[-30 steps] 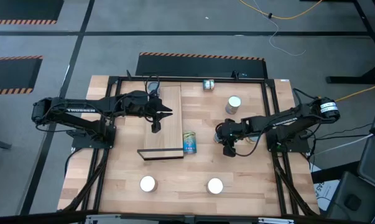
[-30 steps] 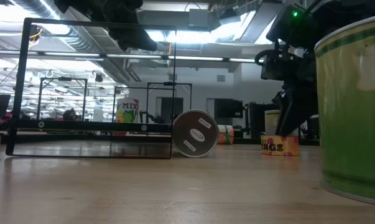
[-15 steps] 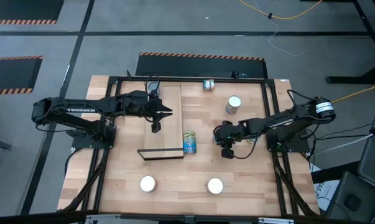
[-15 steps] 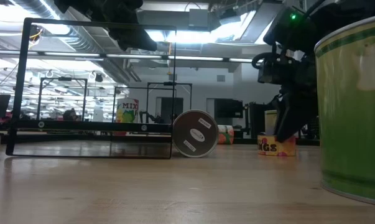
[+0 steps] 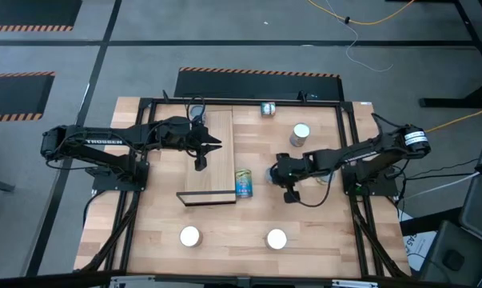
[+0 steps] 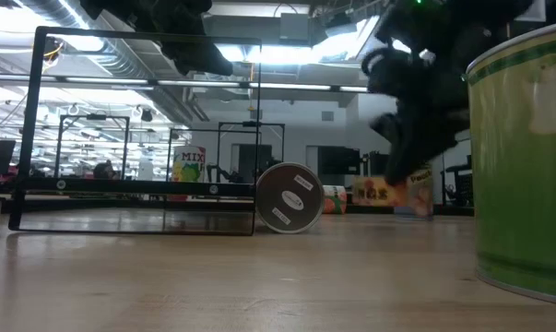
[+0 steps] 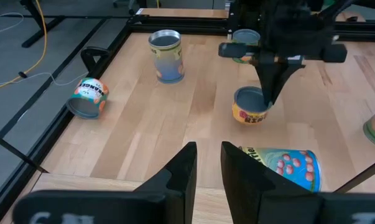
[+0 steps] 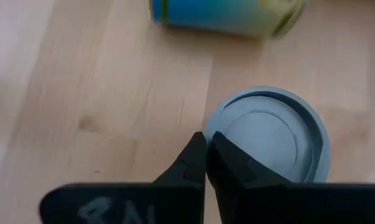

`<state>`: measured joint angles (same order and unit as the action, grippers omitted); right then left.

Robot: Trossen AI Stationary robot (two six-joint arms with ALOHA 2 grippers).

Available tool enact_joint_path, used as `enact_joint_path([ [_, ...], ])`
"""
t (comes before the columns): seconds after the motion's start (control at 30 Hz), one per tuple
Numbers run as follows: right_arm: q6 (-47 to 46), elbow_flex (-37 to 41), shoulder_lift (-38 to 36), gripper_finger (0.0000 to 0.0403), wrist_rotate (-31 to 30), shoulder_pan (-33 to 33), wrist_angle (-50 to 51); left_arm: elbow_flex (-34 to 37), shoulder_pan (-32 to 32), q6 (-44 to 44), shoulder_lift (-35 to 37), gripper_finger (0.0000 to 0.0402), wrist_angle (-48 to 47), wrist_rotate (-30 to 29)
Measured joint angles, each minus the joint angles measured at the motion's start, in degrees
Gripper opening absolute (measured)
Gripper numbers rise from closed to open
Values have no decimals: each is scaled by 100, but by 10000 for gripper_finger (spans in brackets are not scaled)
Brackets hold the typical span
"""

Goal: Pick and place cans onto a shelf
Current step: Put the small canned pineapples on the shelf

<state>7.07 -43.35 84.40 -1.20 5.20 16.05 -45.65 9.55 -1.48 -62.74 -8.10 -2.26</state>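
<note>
Beside blue-labelled can, right gripper, seemingly closed.

The shelf lies bare but for a can at its far left end, and the left tool hangs over its middle. A blue can lies on its side just beside the shelf's dark end, with the right tool near. Two white-topped cans stand well apart on the near worktop.
</note>
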Motion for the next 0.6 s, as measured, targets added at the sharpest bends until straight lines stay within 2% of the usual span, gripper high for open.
enact_joint_path([
  [0.2, 890, -877, -4, 16, 19, -250, 273, 0, -1, -2, 0, 66, 0, 0],
  [0.4, 1654, -1728, 49, 16, 772, -656, 251, 0, -1, -15, 36, 66, -7, -5],
  [0.6, 2226, -2562, 585, 16, 1265, -876, 149, 2, -1, -46, 436, 66, 7, -171],
])
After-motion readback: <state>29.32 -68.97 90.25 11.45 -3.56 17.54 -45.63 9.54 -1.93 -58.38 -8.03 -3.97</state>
